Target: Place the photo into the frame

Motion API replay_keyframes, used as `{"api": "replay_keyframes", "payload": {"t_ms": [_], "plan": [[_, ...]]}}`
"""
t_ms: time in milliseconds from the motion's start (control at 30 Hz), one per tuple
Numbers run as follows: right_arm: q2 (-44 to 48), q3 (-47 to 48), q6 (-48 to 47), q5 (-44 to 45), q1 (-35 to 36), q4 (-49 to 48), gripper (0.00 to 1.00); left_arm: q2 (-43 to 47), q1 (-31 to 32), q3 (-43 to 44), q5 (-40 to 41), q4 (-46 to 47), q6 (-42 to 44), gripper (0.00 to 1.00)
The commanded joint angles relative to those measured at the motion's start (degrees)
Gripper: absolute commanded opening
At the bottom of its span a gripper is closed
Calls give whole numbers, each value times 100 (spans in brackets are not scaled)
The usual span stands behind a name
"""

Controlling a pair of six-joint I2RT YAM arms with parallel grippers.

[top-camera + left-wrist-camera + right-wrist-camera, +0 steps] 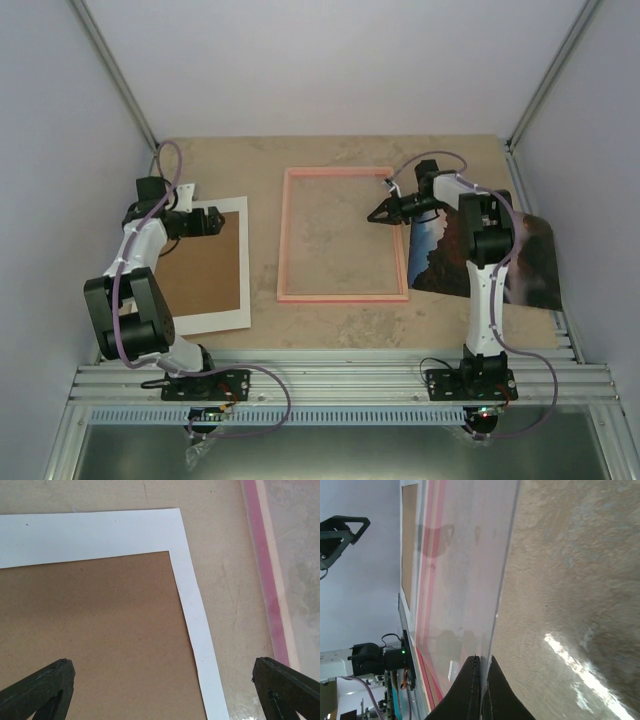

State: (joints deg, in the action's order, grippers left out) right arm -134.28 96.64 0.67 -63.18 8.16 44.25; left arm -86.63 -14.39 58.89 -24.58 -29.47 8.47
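Two grippers stand in opposite states. The left gripper (217, 222) hangs spread wide above a brown board (205, 272) bordered by a white mat (232, 318), holding nothing. The right gripper (377, 214) is clenched on the edge of a clear pane (465, 570) near the middle of the right side of the frame (343, 296), which lies flat in the middle of the table (330, 325). The photo (440, 262) lies just beside the frame's right rail, partly hidden under the right arm.

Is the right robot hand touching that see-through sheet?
Touching. The right wrist view shows the right end effector shut on the edge of the clear sheet, which runs straight in between its fingertips.
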Motion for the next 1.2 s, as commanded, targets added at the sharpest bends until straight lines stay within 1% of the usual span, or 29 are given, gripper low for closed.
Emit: {"api": "replay_keyframes", "payload": {"t_ms": [0,133,333,500,967,1167], "plan": [[-143,335,-350,194,-83,548,1,14,47,-58,-132,146,-75,100],[-187,413,-288,333,-153,699,0,41,43,-81,-59,151,-82,100],[-98,199,-112,503,-270,668,0,-24,48,-76,-67,168,-125,99],[-40,65,-175,572,-274,742,1,-97,47,-57,-61,170,-135,99],[69,74,-193,705,-271,1001,1,-161,43,-43,-12,178,-173,99],[170,17,-103,593,-271,985,1,-170,42,-36,20,163,-179,99]]}}
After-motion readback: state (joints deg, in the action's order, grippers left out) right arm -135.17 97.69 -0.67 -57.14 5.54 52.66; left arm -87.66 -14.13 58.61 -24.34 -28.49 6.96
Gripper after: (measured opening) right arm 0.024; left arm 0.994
